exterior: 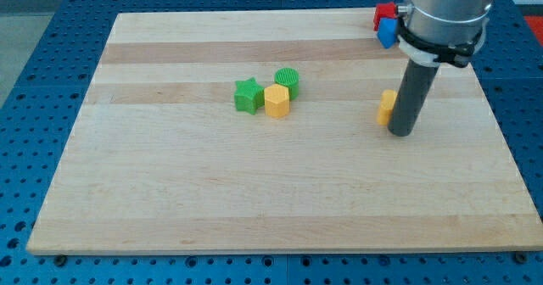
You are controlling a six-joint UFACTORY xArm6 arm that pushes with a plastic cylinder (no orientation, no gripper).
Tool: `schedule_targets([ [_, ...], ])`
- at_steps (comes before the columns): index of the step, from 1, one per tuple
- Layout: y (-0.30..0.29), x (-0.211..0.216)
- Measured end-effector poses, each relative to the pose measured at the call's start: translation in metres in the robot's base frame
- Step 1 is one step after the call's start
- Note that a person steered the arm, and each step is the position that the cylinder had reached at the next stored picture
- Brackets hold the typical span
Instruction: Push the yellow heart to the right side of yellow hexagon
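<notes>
Gripper absent; my tip [402,133] is a bare rod grasping nothing, touching the yellow heart [387,107] on the camera's left. Placement suits a shove to the camera's left. Yellow hexagon [277,101] sits well to the camera's left on the desk [170,200], beside green star [249,96], green cylinder [288,79].

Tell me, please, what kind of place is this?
Probably a robotics lab bench: a pale wooden board lies on a blue perforated metal table, small coloured plastic blocks like the yellow hexagon sit on it.

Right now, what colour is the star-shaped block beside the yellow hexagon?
Green. The star block sits at the yellow hexagon's left in the camera view.
</notes>
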State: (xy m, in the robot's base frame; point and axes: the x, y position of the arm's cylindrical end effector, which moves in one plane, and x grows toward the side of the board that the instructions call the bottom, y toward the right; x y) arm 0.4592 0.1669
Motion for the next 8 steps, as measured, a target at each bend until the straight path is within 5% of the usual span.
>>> schedule_targets([
  [2,0.015,-0.024],
  [4,-0.065,-0.025],
  [8,-0.087,-0.055],
])
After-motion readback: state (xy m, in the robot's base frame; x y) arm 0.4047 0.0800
